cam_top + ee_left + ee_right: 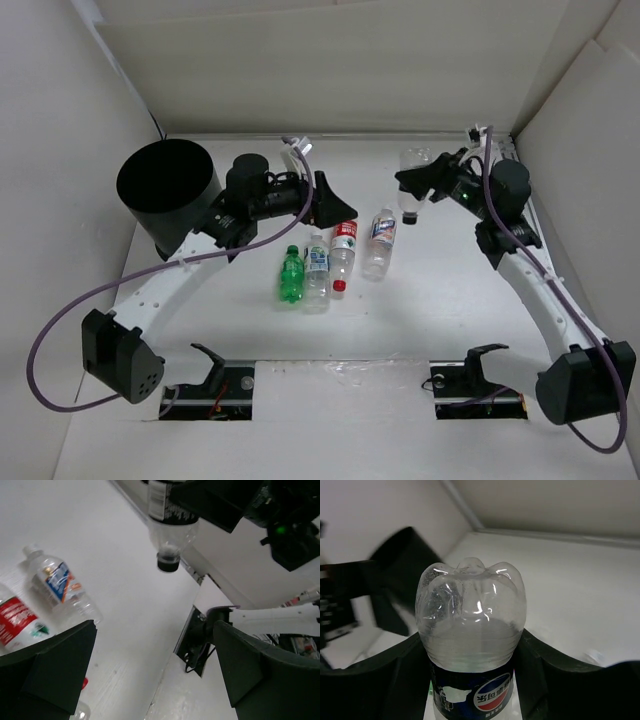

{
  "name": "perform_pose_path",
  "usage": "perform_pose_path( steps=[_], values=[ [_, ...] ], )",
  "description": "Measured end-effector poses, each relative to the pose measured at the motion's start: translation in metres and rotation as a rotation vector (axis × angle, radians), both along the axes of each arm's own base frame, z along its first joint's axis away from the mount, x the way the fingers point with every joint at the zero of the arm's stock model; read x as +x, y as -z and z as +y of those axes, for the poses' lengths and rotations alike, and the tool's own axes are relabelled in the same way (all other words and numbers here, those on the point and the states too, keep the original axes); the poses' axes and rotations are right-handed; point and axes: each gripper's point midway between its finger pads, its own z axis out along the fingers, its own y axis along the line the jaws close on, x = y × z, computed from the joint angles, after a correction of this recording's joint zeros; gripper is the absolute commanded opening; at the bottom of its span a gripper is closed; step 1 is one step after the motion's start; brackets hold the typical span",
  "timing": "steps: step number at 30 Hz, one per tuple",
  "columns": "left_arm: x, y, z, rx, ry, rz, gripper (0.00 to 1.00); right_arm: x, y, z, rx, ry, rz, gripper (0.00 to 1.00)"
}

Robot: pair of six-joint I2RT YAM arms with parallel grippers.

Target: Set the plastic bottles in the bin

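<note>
Above the white table (450,300), my right claw (420,180) grips the clear, dark-labelled plastic bottle (413,160) cap-down, jaws partly closed; carrying step: next, pass it to my left claw.

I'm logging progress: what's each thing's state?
Bin: upright.
Green bottle: lying flat.
Blue-white bottle: lying flat.
Red bottle: lying flat.
Blue-red bottle: lying flat.
Dark bottle: held, cap down.
Left end effector: open, empty.
Right end effector: shut on dark bottle.

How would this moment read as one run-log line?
right fingers: shut on dark-label bottle, in air, cap down | left fingers: open, empty | four bottles: on table | bin: interior dark
</note>
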Motion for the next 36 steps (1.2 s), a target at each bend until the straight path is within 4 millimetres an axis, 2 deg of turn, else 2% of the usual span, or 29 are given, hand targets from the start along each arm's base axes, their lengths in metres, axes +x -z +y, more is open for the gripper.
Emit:
perform_pose_path(
  steps=[2,4,8,11,16,18,19,20,23,24,25,26,27,29,31,34,36],
  values=[
    [-0.008,-0.015,-0.009,-0.049,0.061,-0.046,0.99,-0.020,-0.027,0.032,0.074,-0.134,-0.071,0.07],
    [-0.016,-0.032,-0.016,-0.105,0.114,-0.105,0.99,-0.041,-0.044,0.062,0.133,-0.259,-0.112,0.07],
    [-0.025,-0.052,-0.019,-0.167,0.163,-0.173,0.99,-0.074,-0.061,0.111,0.221,-0.458,-0.135,0.07],
    [-0.026,-0.055,-0.019,-0.173,0.169,-0.189,0.99,-0.082,-0.070,0.135,0.278,-0.541,-0.139,0.07],
    [-0.025,-0.048,-0.018,-0.158,0.163,-0.186,0.99,-0.085,-0.084,0.166,0.371,-0.636,-0.144,0.07],
    [-0.027,-0.041,-0.017,-0.150,0.162,-0.178,0.91,-0.085,-0.087,0.175,0.396,-0.662,-0.145,0.07],
    [-0.028,-0.038,-0.016,-0.147,0.162,-0.175,0.84,-0.086,-0.089,0.180,0.411,-0.678,-0.146,0.07],
    [-0.029,-0.035,-0.015,-0.144,0.162,-0.171,0.66,-0.087,-0.091,0.184,0.424,-0.693,-0.149,0.07],
    [-0.032,-0.035,-0.011,-0.137,0.150,-0.185,0.26,-0.089,-0.095,0.192,0.461,-0.715,-0.150,0.11],
    [-0.031,-0.038,-0.009,-0.140,0.138,-0.194,0.26,-0.086,-0.098,0.191,0.470,-0.706,-0.163,0.14],
    [-0.029,-0.041,-0.007,-0.139,0.117,-0.213,0.09,-0.087,-0.101,0.192,0.478,-0.710,-0.171,0.20],
    [-0.028,-0.043,-0.006,-0.136,0.104,-0.222,0.03,-0.089,-0.104,0.193,0.486,-0.719,-0.173,0.33],
    [-0.029,-0.045,-0.005,-0.137,0.095,-0.227,0.03,-0.091,-0.106,0.193,0.489,-0.723,-0.181,0.67],
    [-0.028,-0.049,-0.002,-0.133,0.061,-0.244,0.00,-0.092,-0.109,0.193,0.496,-0.724,-0.185,1.00],
    [-0.022,-0.060,0.004,-0.133,-0.010,-0.264,0.00,-0.084,-0.107,0.190,0.488,-0.700,-0.184,1.00],
    [0.005,-0.075,0.023,-0.110,-0.190,-0.267,0.00,-0.073,-0.108,0.178,0.451,-0.646,-0.196,1.00],
    [0.028,-0.086,0.043,-0.092,-0.336,-0.255,0.00,-0.063,-0.108,0.160,0.393,-0.582,-0.217,1.00]
  ],
)
